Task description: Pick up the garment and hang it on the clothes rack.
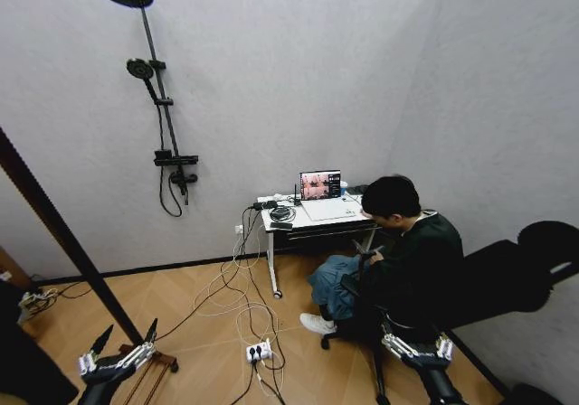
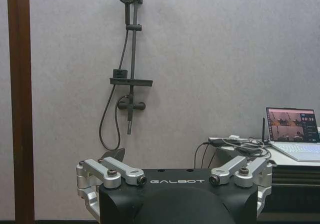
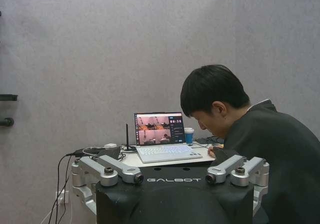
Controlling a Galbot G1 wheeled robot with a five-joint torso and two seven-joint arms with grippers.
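Note:
The clothes rack (image 1: 63, 233) is a dark reddish-brown post slanting up the left of the head view, with its slatted base (image 1: 156, 369) on the floor; the left wrist view shows the post (image 2: 20, 104) upright against the wall. A black limp mass, which I take for the garment (image 1: 23, 360), lies at the lower left edge, cut off by the frame. My left gripper (image 1: 125, 334) is open and empty just left of the rack base. My right gripper (image 1: 418, 340) is open and empty low on the right, in front of a seated person.
A person (image 1: 407, 260) sits on a chair at a small white desk (image 1: 312, 217) with a laptop. Cables and a power strip (image 1: 259, 351) lie across the wooden floor. A shower fixture (image 1: 163, 107) hangs on the back wall. A black bulky shape (image 1: 516, 278) stands at the right.

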